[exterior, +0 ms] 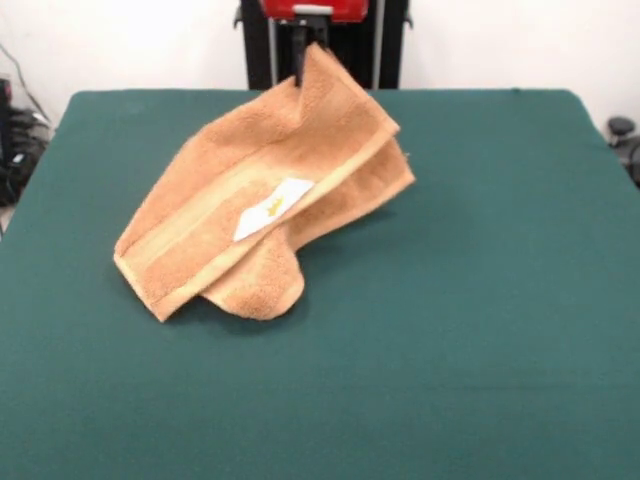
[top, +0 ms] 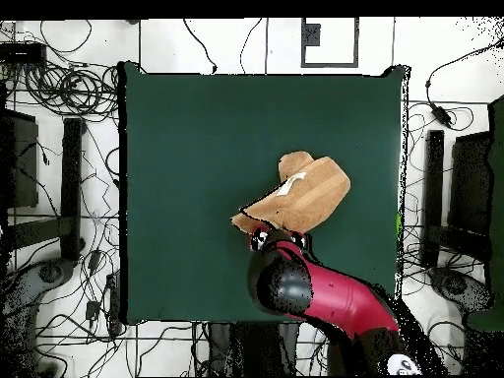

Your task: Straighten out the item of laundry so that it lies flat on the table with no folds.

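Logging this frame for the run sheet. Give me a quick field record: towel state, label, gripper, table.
towel: orange-tan towel, one corner lifted off the table, the rest draped and folded over itself
contact: lower folds rest on the table
label: white label faces up on the border band
gripper: gripper at the raised corner, shut on it
table: green table, towel near its middle
flat: no

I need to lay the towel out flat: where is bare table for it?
The dark green felt table is bare along the camera-side edge and to both sides of the orange-tan terry towel. It is crowded only at the far edge, where the pincer lifts a towel corner.
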`<action>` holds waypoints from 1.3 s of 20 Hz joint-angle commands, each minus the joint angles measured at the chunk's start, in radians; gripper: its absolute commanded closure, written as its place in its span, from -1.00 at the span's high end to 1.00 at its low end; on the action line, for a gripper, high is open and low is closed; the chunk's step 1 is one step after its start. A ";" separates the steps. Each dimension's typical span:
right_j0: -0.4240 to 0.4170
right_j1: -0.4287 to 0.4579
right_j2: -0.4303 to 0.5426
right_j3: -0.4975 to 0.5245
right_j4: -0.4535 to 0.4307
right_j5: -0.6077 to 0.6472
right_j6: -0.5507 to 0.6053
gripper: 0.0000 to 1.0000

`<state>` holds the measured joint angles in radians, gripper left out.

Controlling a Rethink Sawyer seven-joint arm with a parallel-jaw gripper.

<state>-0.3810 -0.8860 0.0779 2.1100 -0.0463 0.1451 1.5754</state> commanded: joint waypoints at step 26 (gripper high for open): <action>0.390 0.131 -0.160 0.079 0.312 -0.227 0.515 -1.00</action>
<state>-0.0208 -0.8105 -0.0881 2.1574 0.2046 -0.0536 1.8410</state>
